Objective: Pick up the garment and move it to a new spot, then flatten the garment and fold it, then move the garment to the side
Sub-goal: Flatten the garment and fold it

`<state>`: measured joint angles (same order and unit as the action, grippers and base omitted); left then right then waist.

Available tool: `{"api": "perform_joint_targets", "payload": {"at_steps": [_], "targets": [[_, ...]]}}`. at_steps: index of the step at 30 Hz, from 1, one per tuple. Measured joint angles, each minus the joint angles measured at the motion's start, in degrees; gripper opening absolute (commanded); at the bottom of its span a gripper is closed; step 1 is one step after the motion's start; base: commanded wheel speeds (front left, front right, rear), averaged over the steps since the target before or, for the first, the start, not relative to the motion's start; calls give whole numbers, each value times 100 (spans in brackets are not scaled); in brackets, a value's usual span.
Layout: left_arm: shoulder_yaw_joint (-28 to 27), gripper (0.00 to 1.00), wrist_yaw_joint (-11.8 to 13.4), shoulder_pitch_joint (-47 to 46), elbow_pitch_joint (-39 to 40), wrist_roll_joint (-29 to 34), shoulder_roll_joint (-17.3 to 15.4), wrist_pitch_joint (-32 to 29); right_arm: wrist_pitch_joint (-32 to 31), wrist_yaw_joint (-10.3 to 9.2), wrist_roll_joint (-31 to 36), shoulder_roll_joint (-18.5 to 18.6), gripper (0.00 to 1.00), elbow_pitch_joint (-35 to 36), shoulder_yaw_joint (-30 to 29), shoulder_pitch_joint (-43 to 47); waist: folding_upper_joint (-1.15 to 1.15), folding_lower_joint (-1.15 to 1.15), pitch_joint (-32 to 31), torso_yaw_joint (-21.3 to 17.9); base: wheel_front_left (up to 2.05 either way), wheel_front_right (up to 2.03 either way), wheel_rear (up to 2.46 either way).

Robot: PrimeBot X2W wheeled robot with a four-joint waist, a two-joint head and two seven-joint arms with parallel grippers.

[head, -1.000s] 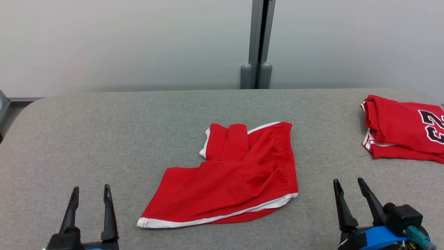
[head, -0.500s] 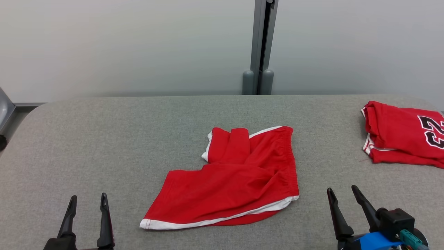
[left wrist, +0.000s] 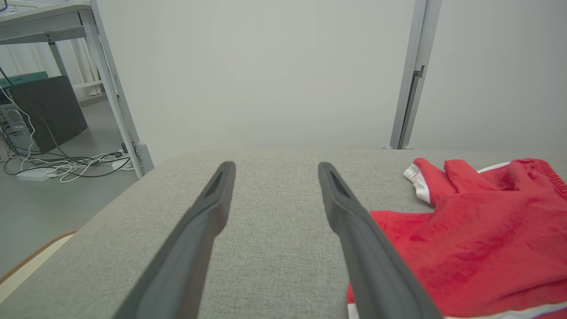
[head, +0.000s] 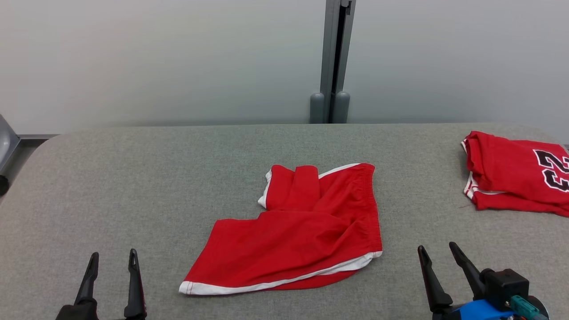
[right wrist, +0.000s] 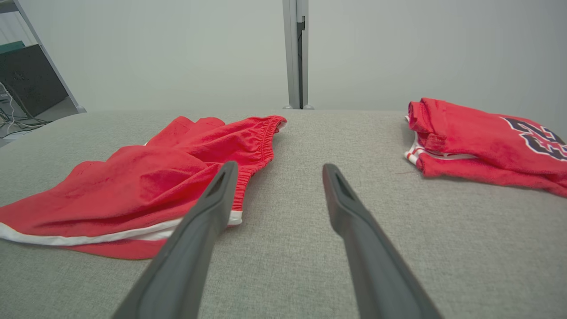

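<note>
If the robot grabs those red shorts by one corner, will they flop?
Likely floppy: the red shorts lie creased, one leg folded over. Probably light, thin cloth. Pushed, they'd likely bunch on the textured grey table.

Soft, bright, even light falls from above; the pale matte wall [head: 178, 58] shades slightly darker toward its base. The crumpled red shorts with white trim [head: 302, 231] throw only a thin shadow onto the grey woven fabric tabletop [head: 133, 178]. The head view is sharp. In the left wrist view the long dark fingers [left wrist: 186, 248] go soft near the lens.
</note>
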<state>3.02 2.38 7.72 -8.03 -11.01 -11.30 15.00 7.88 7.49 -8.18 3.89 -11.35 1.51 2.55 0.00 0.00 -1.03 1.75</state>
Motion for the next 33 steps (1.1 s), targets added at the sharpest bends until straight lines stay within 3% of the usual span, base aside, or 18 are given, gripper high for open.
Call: {"api": "perform_joint_targets", "payload": {"at_steps": [20,26,33], "targets": [[104,100,-11,-22,-144,-20,-66,-81,-46,0,-4,5,100,-111,64,3,0,0,-16,1,0,0,0],[397,100,-331,-115,-304,-105,-90,-437,-116,0,-32,314,100,-450,458,-198,0,0,45,-12,0,0,0],[861,100,-701,-385,-1025,-118,-68,-610,-79,0,-201,626,100,-1149,1329,-763,0,0,246,-38,0,0,0]]}}
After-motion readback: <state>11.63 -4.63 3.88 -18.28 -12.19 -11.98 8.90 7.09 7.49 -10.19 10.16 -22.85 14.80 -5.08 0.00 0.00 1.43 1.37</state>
